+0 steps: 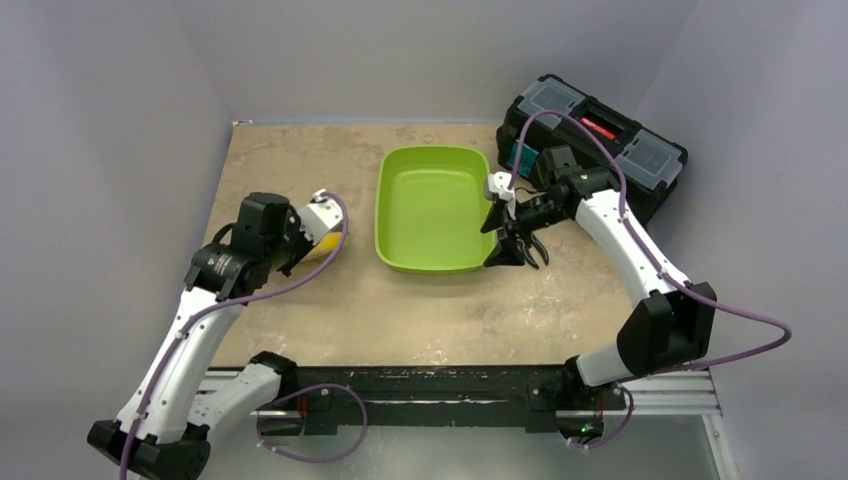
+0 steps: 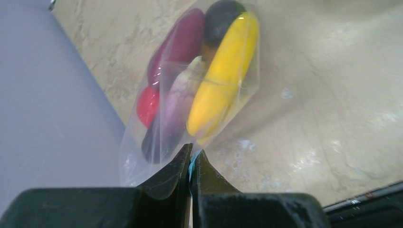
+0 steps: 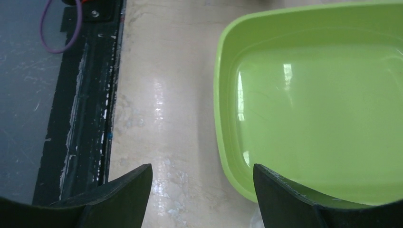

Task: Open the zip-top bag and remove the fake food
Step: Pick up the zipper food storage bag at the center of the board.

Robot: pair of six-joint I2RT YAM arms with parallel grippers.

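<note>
Jaws: left gripper [image 2: 191, 159] clenched on teal zipper edge of zip-top bag [image 2: 166, 118] | right gripper [image 3: 203, 168] spread, holding nothing, above lime-green tray [image 3: 223, 118] rim | fake food [image 2: 223, 80] inside bag, over table [image 2: 332, 118], left of tray

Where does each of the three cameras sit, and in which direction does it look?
Top external: above and behind the arms, looking down on the table; both arms show, bases at the bottom.
Left wrist: on the left arm, looking along the shut left gripper at the zip-top bag of fake food it pinches.
Right wrist: on the right arm, looking down past the open right gripper at the green tray.
Shared: top and right wrist views both show the tray.
</note>
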